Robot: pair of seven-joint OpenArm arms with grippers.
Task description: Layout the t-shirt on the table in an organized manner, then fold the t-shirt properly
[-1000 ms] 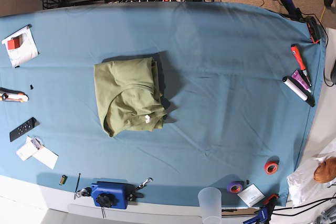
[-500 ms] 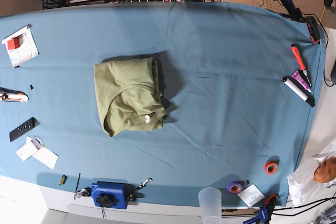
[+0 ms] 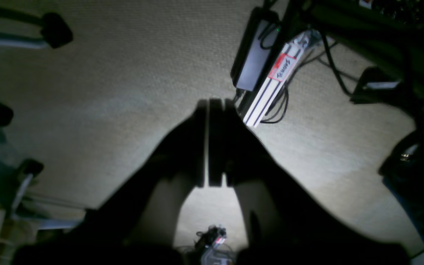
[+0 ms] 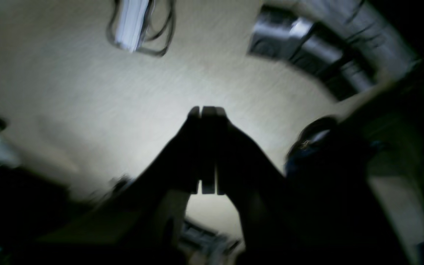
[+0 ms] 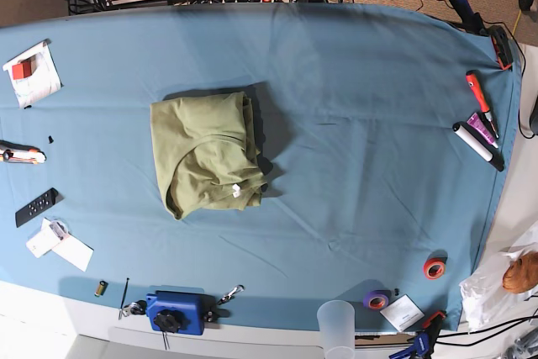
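The t-shirt lies on the table, left of the middle in the base view. It is folded into a compact bundle, the neck opening and its white tag facing up near the front edge. No gripper touches it.

Both arms are off the table. The left gripper has its jaws closed on nothing and points at the carpet beside a power strip. The right gripper is also closed and empty, over the floor; its picture is blurred.

I judge that the folding is mostly done, but the bundle is a little loose: the right edge shows several layers that are not aligned, and the front corner near the tag sticks out. If you want a neat result, bring one arm over the shirt, open the jaws before you come down, and press or pull only the top layer. Take the corner gently, so that the lower layers do not slide on the smooth cloth. Keep away from the blue tool at the front edge.
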